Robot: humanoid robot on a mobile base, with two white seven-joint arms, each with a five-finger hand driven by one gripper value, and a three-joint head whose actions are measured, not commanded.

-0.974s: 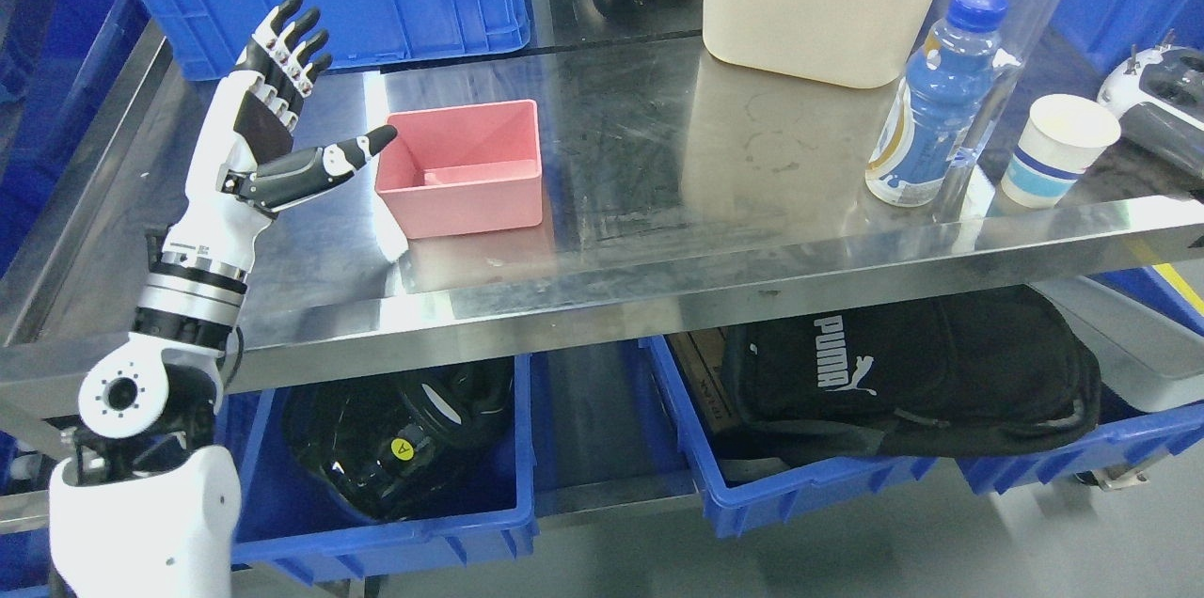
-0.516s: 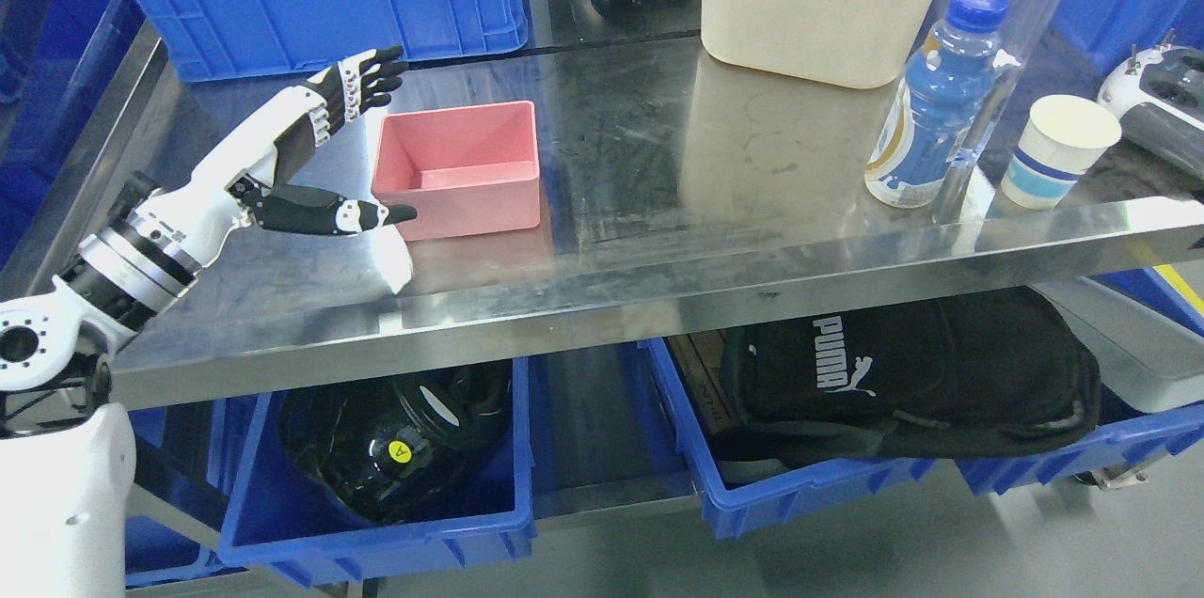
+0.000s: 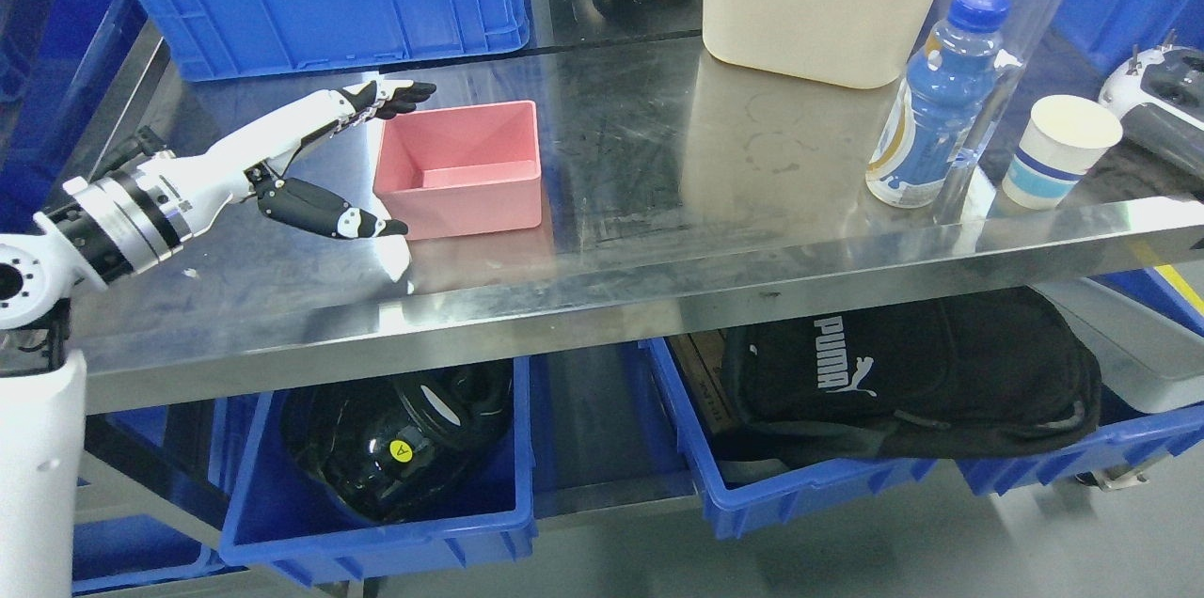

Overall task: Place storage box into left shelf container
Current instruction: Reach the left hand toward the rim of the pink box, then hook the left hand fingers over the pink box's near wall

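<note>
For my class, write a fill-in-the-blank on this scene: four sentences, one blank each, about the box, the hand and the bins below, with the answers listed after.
1. The storage box on the steel table is ____ in colour.
2. The left hand is open, with its thumb and fingers on either side of the box's ____ end.
3. The left shelf container under the table already holds a black ____.
4. The paper cup stands to the ____ of the blue-capped bottle.

Missing words: pink; left; helmet; right
</note>
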